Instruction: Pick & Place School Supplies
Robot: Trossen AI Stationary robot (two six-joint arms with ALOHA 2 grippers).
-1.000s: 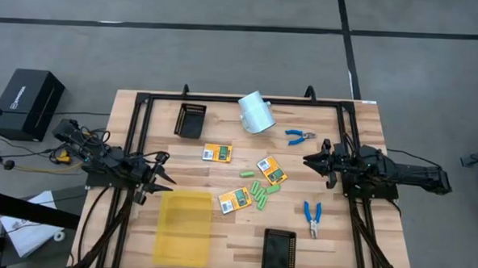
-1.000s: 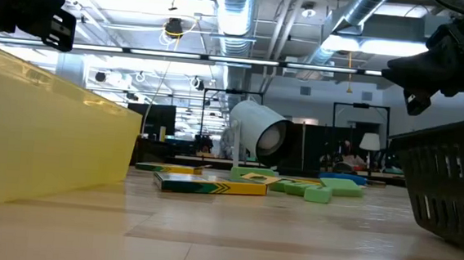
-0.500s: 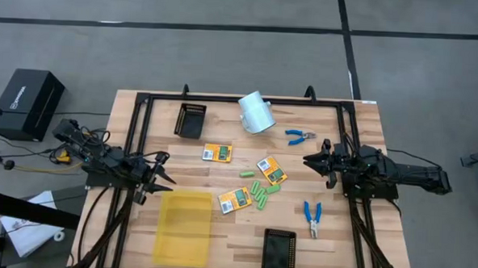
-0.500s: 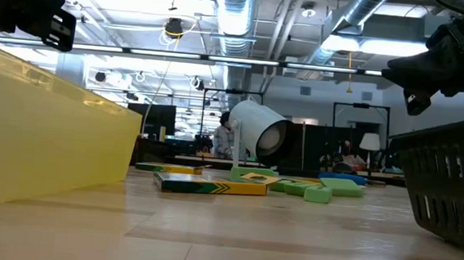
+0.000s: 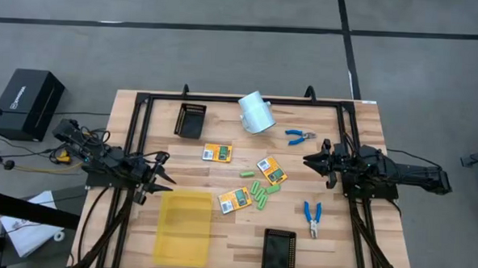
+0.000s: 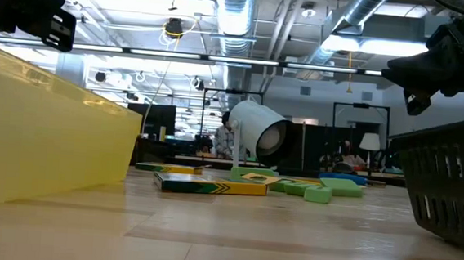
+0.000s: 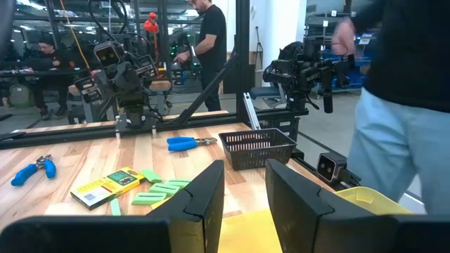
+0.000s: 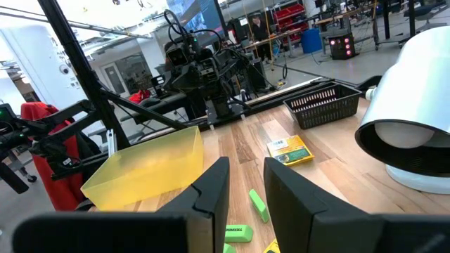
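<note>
Supplies lie mid-surface [image 5: 242,239]; we hold left pincer [image 5: 163,179] and right pincer [image 5: 309,160] slightly apart, empty, at opposite edges.

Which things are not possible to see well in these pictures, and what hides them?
- Print on the orange boxes: too small in the high view.
- Blue pliers: one pair absent from the low view; the mesh tray fills that side.
- Yellow tray: cut off by the low view's left edge.
- White cup: cut off by the right wrist view's edge.
- Green pieces: overlapping, hard to count in the low view.
</note>
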